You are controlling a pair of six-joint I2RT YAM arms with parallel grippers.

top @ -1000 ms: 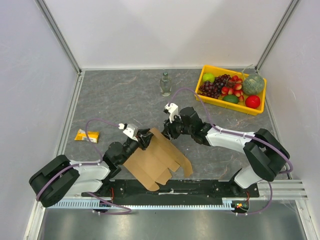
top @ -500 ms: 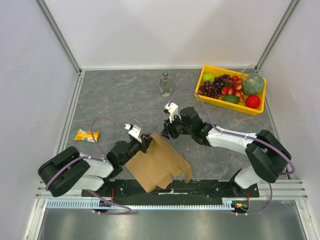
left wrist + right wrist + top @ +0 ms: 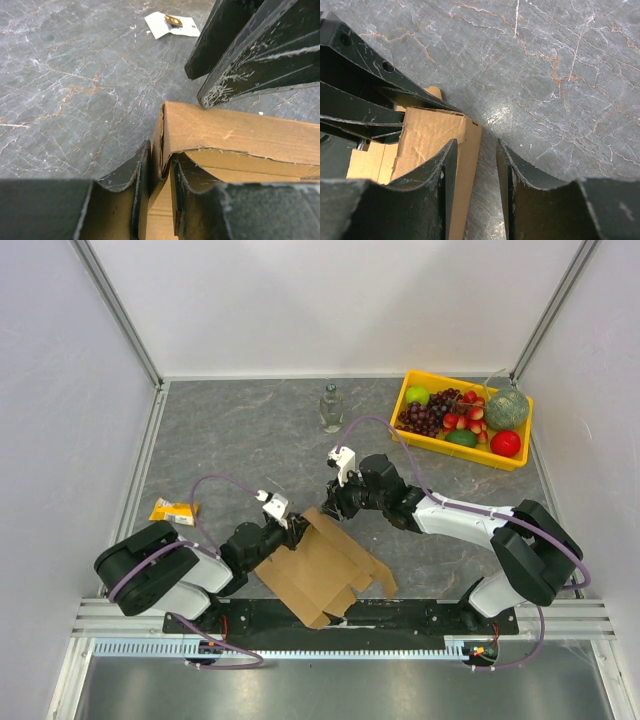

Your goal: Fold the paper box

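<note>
On the left, an edge of the paper box [image 3: 322, 575] is caught between the fingers of the left pincer [image 3: 296, 528], which seems to be clenched on a folded-up wall. The box is seen lying on the grey tabletop [image 3: 230, 440] just in front of the arm bases. At its far corner the right pincer [image 3: 335, 508] is poised released, with tabletop visible through its gap.

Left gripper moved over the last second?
Yes. The left gripper has shifted down, closer to the tabletop.
</note>
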